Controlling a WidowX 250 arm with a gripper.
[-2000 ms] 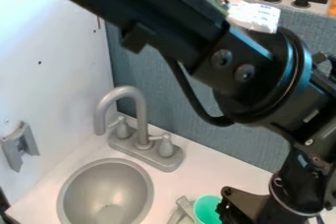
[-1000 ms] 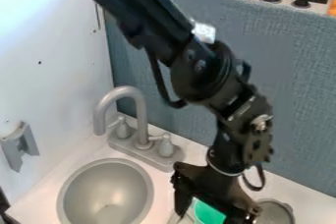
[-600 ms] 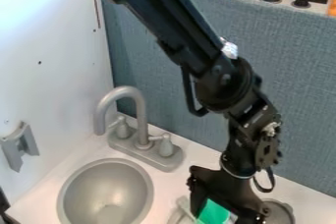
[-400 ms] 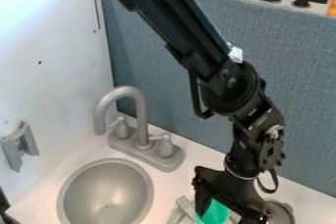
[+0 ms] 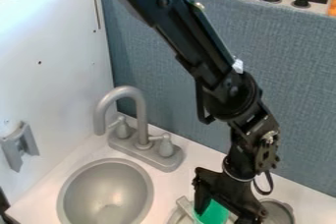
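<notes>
The black gripper (image 5: 224, 215) hangs to the right of the sink (image 5: 73, 179), its jaws apart around a green cup (image 5: 211, 214); whether they touch it cannot be told. A grey handle (image 5: 186, 207) lies between cup and sink. Farther right of the sink is a round grey thing (image 5: 279, 211); the faucet (image 5: 140, 115) stands behind the sink.

matt grey sink basin (image 5: 105, 192), smooth wht c'top (image 5: 190, 176), woven-look blue-grey backing (image 5: 177, 85)

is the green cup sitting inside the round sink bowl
No, the green cup is at the picture's bottom edge beside the tool, to the right of the round sink bowl.
</notes>
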